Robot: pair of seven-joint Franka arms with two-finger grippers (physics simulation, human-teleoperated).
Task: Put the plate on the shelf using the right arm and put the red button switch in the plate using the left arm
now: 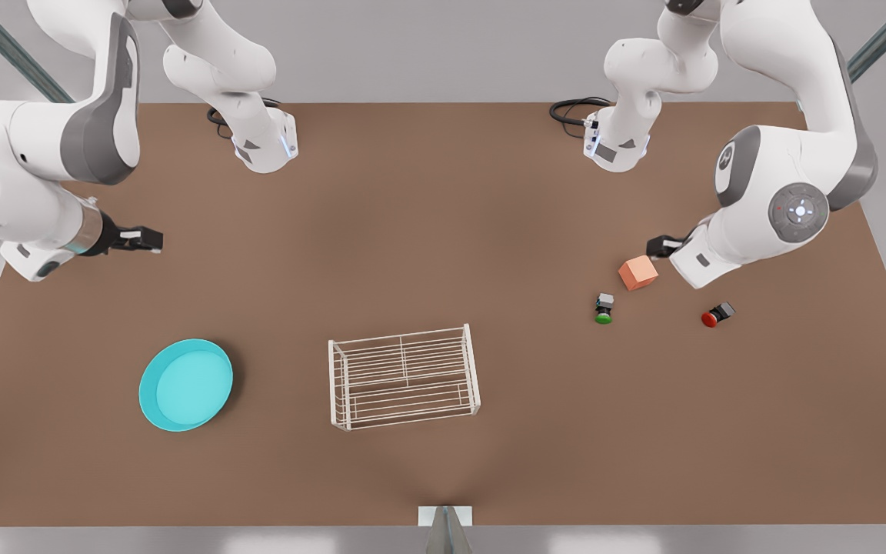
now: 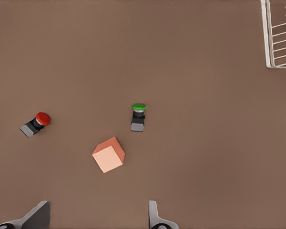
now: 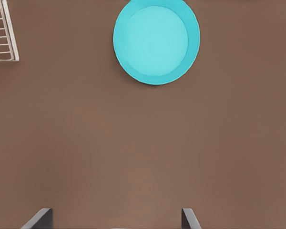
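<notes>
The turquoise plate [image 1: 185, 385] [image 3: 156, 40] lies flat on the brown table at the front view's left. The white wire shelf [image 1: 403, 377] [image 2: 266, 33] [image 3: 9, 33] stands in the middle. At the front view's right, the red button switch [image 1: 717, 314] [image 2: 36, 123] lies on its side. My right gripper [image 1: 143, 240] [image 3: 114, 218] hovers open, well back from the plate. My left gripper [image 1: 662, 246] [image 2: 96, 217] is open too, just behind the cube, with the red button switch off to one side. Neither holds anything.
An orange-pink cube [image 1: 637, 272] [image 2: 108, 154] and a green-capped switch [image 1: 604, 308] [image 2: 138, 117] sit close to the red one. Both arm bases [image 1: 264, 146] [image 1: 616, 146] stand at the table's far edge. A small grey mount [image 1: 445, 527] sits at the near edge.
</notes>
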